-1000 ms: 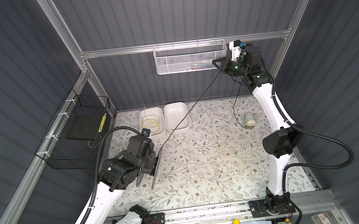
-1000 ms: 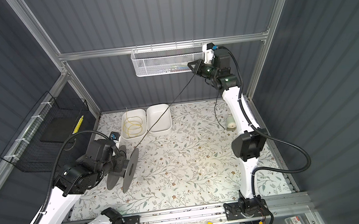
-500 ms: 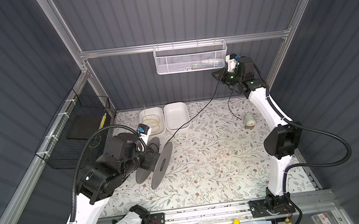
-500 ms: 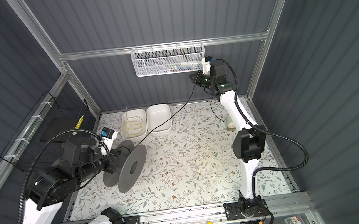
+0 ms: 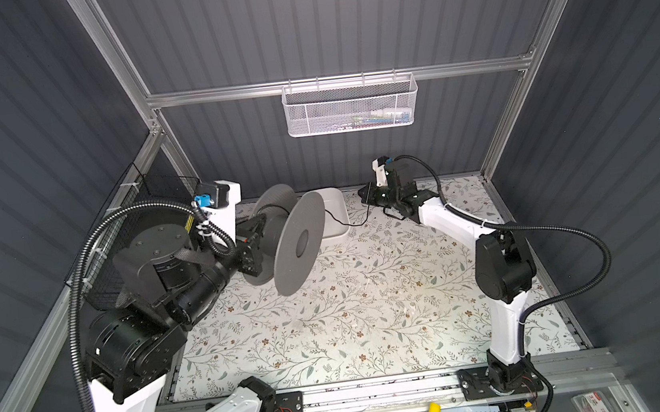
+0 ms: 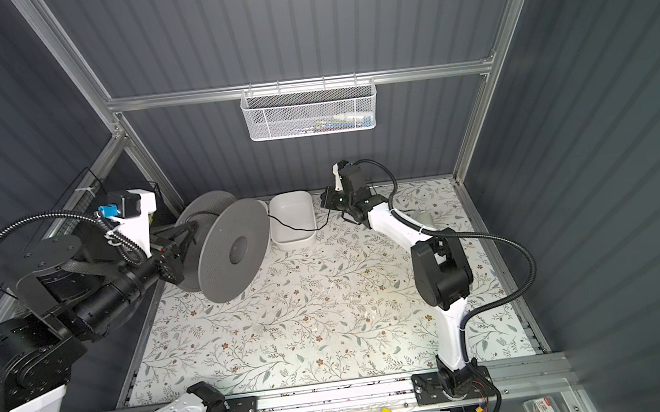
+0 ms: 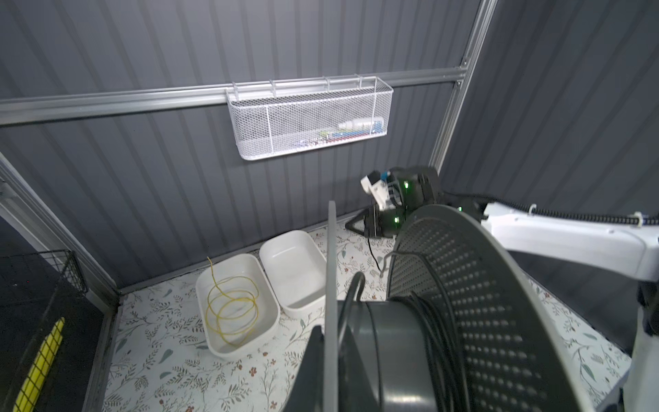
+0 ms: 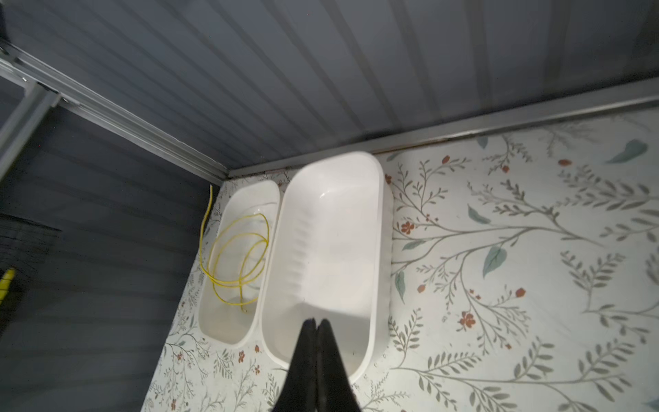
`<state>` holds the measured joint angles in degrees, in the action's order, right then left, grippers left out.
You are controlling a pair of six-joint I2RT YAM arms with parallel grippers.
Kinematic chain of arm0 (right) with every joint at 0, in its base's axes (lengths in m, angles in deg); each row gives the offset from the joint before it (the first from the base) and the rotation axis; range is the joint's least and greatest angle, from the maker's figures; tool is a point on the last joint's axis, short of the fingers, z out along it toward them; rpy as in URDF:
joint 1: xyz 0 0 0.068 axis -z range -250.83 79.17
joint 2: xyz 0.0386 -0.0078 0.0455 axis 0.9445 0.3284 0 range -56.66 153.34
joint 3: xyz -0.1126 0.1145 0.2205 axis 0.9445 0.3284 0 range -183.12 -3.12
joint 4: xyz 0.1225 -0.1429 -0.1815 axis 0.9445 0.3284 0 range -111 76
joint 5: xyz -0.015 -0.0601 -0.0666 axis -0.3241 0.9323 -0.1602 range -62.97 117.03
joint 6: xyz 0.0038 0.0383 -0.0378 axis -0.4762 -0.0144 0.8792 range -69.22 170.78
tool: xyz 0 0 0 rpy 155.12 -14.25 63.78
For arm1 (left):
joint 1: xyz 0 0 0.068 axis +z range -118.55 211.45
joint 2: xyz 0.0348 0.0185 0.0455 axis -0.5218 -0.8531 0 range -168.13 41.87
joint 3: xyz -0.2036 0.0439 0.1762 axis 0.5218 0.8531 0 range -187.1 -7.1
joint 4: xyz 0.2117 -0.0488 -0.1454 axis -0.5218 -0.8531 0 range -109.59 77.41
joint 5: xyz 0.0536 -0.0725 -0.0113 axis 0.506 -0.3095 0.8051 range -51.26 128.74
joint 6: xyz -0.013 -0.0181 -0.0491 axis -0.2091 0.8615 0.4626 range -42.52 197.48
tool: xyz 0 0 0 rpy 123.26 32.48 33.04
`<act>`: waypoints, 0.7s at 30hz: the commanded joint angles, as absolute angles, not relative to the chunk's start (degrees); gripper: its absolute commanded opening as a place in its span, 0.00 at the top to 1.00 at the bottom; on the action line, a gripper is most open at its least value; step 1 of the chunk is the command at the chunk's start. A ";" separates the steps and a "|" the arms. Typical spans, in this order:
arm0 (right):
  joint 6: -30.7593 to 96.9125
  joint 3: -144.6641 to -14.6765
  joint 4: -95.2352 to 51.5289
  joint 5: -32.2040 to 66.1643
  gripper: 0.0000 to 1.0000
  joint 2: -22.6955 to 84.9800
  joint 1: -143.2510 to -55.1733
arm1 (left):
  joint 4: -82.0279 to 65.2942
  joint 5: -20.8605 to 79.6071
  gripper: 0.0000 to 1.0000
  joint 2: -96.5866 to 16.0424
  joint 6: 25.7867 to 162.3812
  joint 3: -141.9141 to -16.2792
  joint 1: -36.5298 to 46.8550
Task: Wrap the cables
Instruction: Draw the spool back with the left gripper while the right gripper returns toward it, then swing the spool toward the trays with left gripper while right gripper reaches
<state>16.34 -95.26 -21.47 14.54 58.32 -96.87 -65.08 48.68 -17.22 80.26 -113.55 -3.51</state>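
The left gripper (image 5: 263, 222) is clamped nearly closed on the near flange of the grey spool (image 5: 301, 243), holding it in the air. The black cable (image 5: 343, 224) is partly wound on the hub just beyond its fingers, then sags across the white bin (image 8: 321, 249) and rises into the right gripper (image 8: 315, 326), which is pinched fully shut on it

Light pours from overhead onto my floral mat (image 5: 372, 307), bright, with small glints near its middle. The ribbed walls around it are dim. My right wrist view is fairly sharp. There the white tray (image 8: 328, 249) nearly washes out, and my right gripper (image 8: 316, 322) is a featureless black silhouette. Both wrist views bow straight rails toward their edges.
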 commanded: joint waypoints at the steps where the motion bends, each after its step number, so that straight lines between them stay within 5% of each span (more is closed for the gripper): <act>1: 16.65 -88.17 -27.94 18.88 1.00 53.90 -99.06 | -52.34 54.28 1.00 -18.97 83.01 -113.95 -3.54; 11: 14.33 -68.60 -36.85 24.10 1.00 44.65 -108.96 | -33.74 63.59 1.00 -25.90 88.33 -109.42 -3.53; 21: 18.43 -62.80 -35.67 29.13 1.00 32.39 -118.46 | -17.07 74.00 1.00 -32.17 85.92 -95.17 -3.53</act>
